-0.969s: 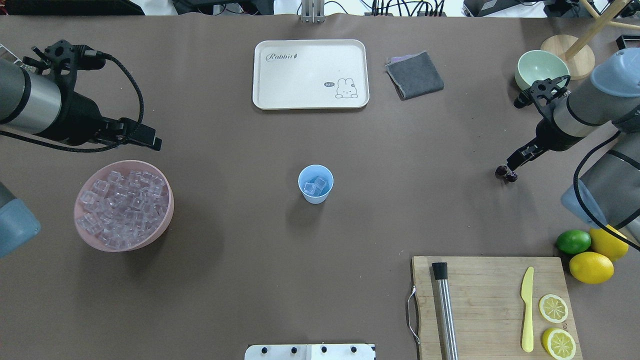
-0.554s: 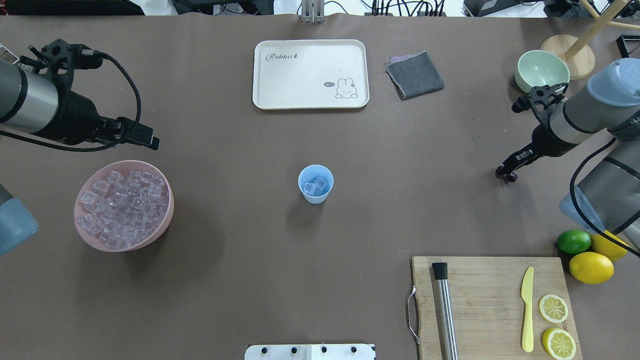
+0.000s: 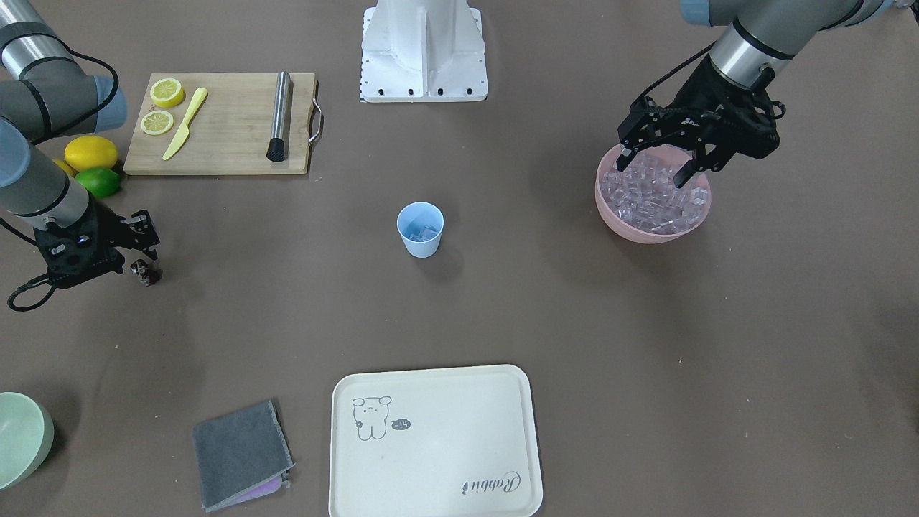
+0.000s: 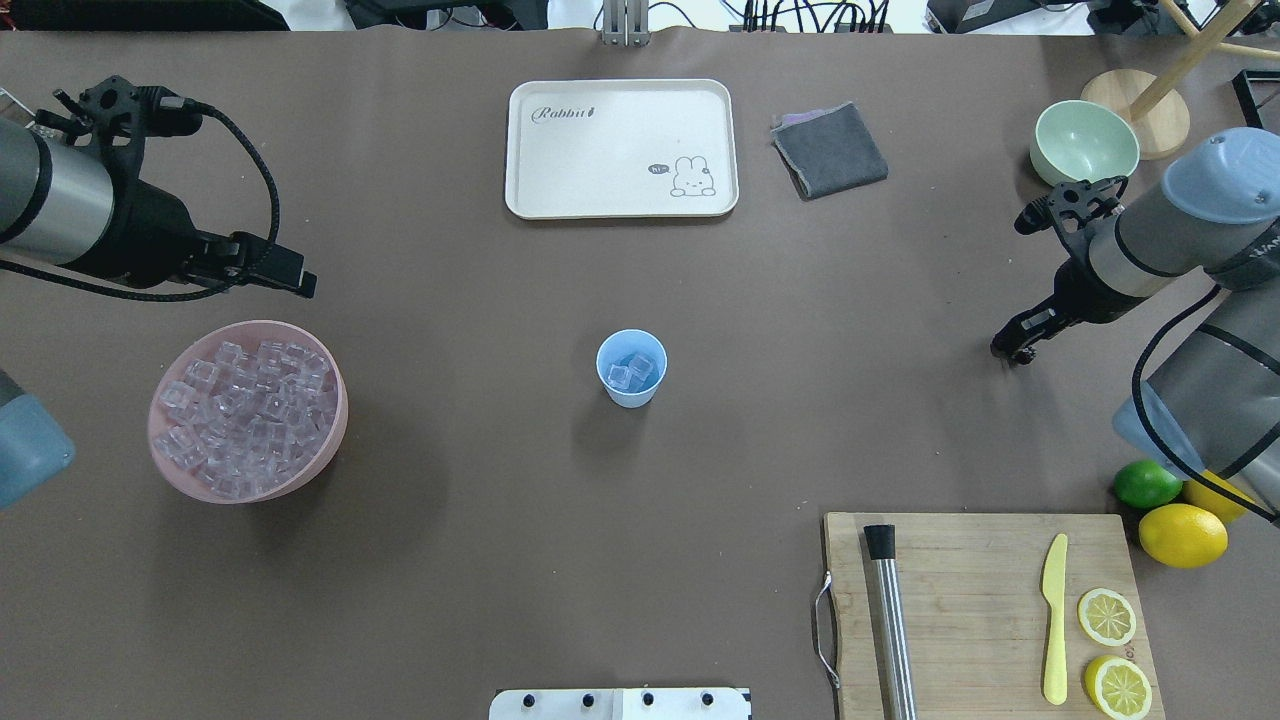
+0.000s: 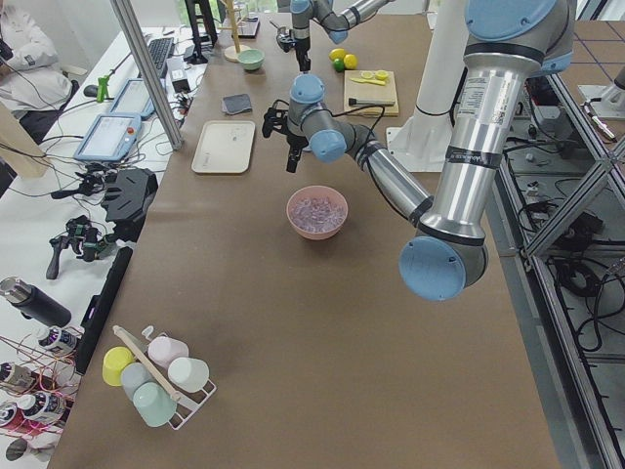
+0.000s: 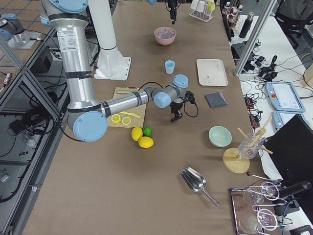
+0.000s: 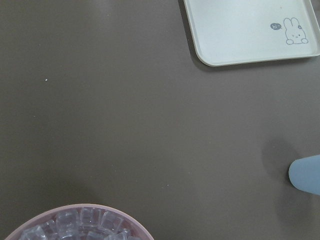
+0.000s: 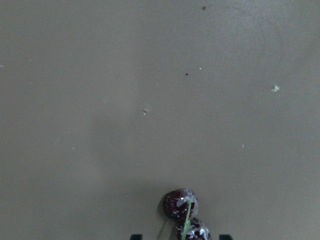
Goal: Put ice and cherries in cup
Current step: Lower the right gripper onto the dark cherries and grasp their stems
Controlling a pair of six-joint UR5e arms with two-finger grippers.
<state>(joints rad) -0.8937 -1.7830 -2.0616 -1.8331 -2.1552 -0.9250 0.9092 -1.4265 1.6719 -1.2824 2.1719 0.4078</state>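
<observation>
The pale blue cup point(image 4: 631, 368) stands mid-table with a few ice cubes point(image 4: 632, 372) in it; it also shows in the front view point(image 3: 420, 230). The rest of the ice point(image 4: 245, 408) fills a pink bowl point(image 4: 335, 430). My left gripper point(image 3: 657, 166) hangs open and empty over the bowl's far rim. The cherries point(image 3: 146, 272) lie on the table at the right. My right gripper point(image 4: 1008, 349) is open, low over them, and mostly hides them from overhead. In the right wrist view the cherries point(image 8: 181, 209) sit between the two fingertips point(image 8: 135, 236).
A cream tray point(image 4: 620, 148) and grey cloth point(image 4: 830, 150) lie at the back. A pale green bowl point(image 4: 1085, 140) stands back right. A cutting board point(image 4: 985, 610) holds a muddler, knife and lemon slices. Two lemons and a lime point(image 4: 1148, 483) sit beside it.
My right gripper has moved down and over the cherries, so they no longer show clearly from overhead. My left arm has stayed almost still.
</observation>
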